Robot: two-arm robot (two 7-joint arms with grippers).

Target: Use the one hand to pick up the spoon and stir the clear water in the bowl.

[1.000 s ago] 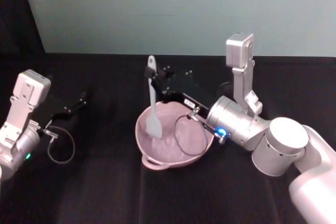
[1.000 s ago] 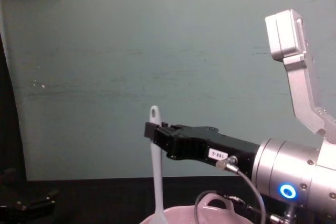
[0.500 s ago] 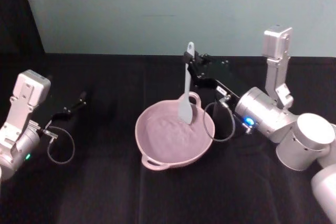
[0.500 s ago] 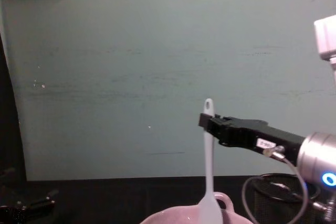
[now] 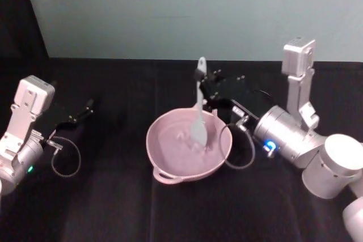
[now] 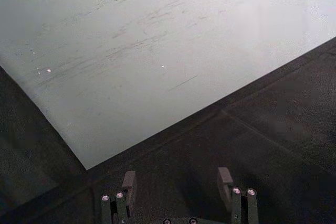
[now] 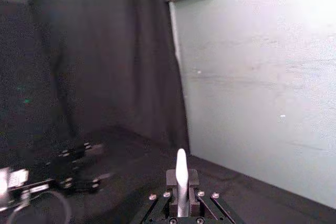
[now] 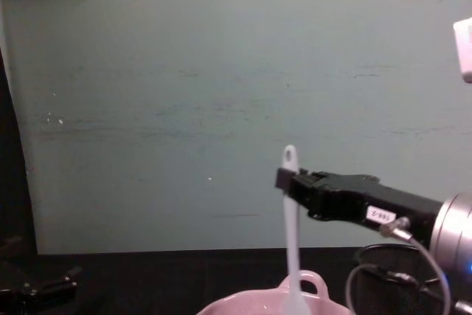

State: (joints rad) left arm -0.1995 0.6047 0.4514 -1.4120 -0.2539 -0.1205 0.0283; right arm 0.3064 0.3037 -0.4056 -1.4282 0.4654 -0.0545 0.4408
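- The right claw (image 5: 201,76) is clamped on the spoon (image 5: 198,111), pinching the handle just under the hole at its tip. In the right wrist view the handle end pokes up between the closed fingers (image 7: 169,178).
- The spoon hangs near upright, leaning a little. Its flat head is down inside the bowl (image 5: 164,165), on the side nearer the right arm. I can't tell how deep it sits, since the water's clear.
- The bowl sits about mid-surface (image 5: 113,208), with nothing holding it.
- My guess on handling: the spoon is thin, light plastic, smooth and probably a bit bendy. Gripped that high, the head has plenty of leverage to wobble or twist in the pinch, so slow small circles seem safest. A hold lower on the handle would be stiffer, but it puts the claw nearer the water.
- The bowl looks glossy and light. If the head pushes on the wall, the bowl could slide or slop water out.
- The left claw (image 5: 88,106) is parked far left, with its fingers apart and nothing in them.
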